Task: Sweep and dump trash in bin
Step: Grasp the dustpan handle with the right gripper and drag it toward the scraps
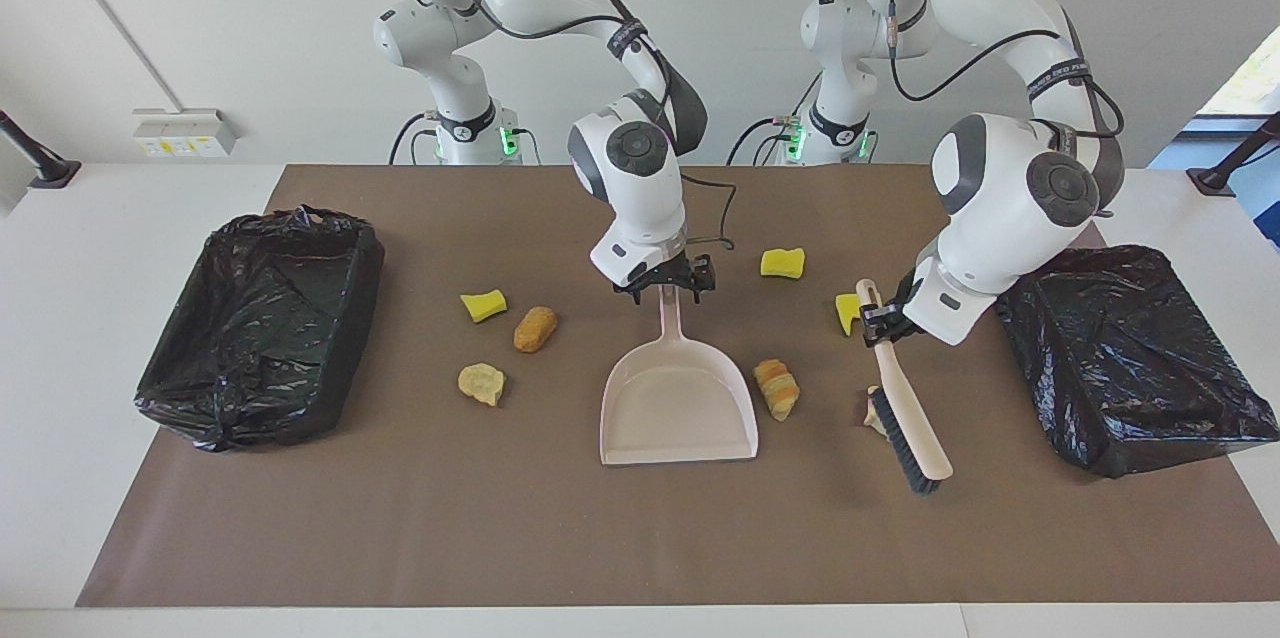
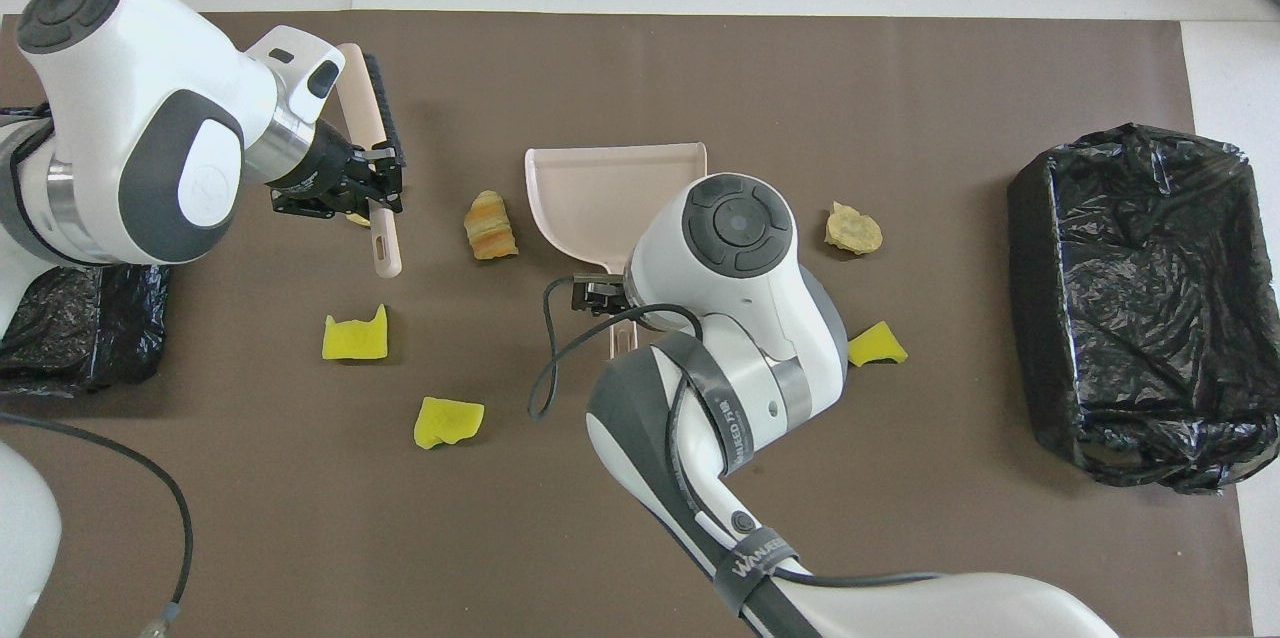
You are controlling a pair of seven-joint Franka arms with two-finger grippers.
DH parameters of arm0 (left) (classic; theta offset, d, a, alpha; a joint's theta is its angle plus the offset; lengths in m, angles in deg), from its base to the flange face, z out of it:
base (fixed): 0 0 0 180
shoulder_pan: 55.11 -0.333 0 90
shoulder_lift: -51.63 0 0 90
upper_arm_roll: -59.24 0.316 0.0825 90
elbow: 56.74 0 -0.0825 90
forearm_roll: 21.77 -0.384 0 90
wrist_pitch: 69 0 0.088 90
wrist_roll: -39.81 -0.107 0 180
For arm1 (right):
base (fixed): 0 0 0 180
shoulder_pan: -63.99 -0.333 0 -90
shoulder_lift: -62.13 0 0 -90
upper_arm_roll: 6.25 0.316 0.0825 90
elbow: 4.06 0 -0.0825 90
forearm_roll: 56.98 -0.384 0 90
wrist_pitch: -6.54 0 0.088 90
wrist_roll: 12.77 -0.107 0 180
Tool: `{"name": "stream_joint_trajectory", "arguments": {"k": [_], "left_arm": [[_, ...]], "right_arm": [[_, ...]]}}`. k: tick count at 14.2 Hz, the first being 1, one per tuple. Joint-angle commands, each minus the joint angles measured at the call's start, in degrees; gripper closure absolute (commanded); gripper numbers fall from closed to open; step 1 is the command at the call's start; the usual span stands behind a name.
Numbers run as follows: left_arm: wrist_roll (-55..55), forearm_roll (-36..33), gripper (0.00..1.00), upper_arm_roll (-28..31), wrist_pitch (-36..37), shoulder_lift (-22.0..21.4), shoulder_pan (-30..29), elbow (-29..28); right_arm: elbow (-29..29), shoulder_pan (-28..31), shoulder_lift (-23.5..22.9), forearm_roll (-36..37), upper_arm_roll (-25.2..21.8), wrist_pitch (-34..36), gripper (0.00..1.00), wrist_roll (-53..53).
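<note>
Trash (image 1: 777,388) is scattered on the brown mat (image 1: 640,538) covering the counter (image 1: 90,478), around a dustpan (image 1: 677,406) at mat centre. In the facing view, two black-lined bins (image 1: 258,326) (image 1: 1130,358) sit at 9 and 3 o'clock of the dustpan. Brown rolls, yellow sponge pieces (image 1: 782,263) and pale chunks (image 1: 482,384) lie either side of it. Left end effector (image 1: 880,323) is clamped on the hand brush (image 1: 905,418), bristles beside a pale chunk. Right end effector (image 1: 665,286), fingers apart, straddles the dustpan handle (image 1: 668,313).
</note>
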Motion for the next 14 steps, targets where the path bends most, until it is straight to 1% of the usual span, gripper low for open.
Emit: {"name": "stream_joint_trajectory", "arguments": {"k": [1, 2, 3, 4, 5, 7, 8, 10, 14], "left_arm": [[-8.73, -3.62, 1.00, -0.35, 0.33, 0.55, -1.82, 0.82], [-10.58, -4.14, 1.00, -0.35, -0.46, 0.38, -2.61, -0.49], [-13.12, -6.50, 1.00, -0.35, -2.47, 0.47, -2.79, -1.55], [-16.80, -9.13, 1.00, -0.35, -5.27, 0.55, -3.23, -3.04], [-21.45, -10.03, 1.00, -0.43, -7.39, 0.64, -5.15, -4.10], [-30.33, -10.21, 1.00, -0.35, -9.95, 1.17, -7.88, -4.46], [-32.63, -10.21, 1.00, -0.43, -10.48, 1.43, -8.76, -4.72], [-33.10, -10.21, 1.00, -0.35, -11.71, 1.52, -8.77, -7.26], [-37.13, -11.70, 1.00, -0.43, -12.51, -0.84, -7.89, -13.32]], "right_arm": [[0.48, 0.28, -0.82, -0.13, -0.05, -0.51, 0.48, 1.10], [0.65, 0.37, -0.82, -0.13, -0.05, -0.51, 0.74, 1.10], [0.91, 0.37, -0.73, -0.22, -0.05, -0.51, 1.00, 0.66], [0.92, 0.28, -0.82, -0.22, -0.05, -0.51, 1.00, 0.31], [1.00, 0.37, -0.73, -0.22, -0.14, 0.18, 1.00, 0.39], [1.27, 1.16, -0.82, 0.66, -0.14, 1.06, 1.00, 1.45], [2.31, 1.68, -0.64, 1.36, -0.14, 2.72, 1.00, 2.84], [4.43, 3.79, 0.32, 1.36, -0.14, 7.64, 1.00, 5.30], [3.38, 7.39, 8.48, 1.63, -0.58, 18.27, 1.00, 19.27]]}}
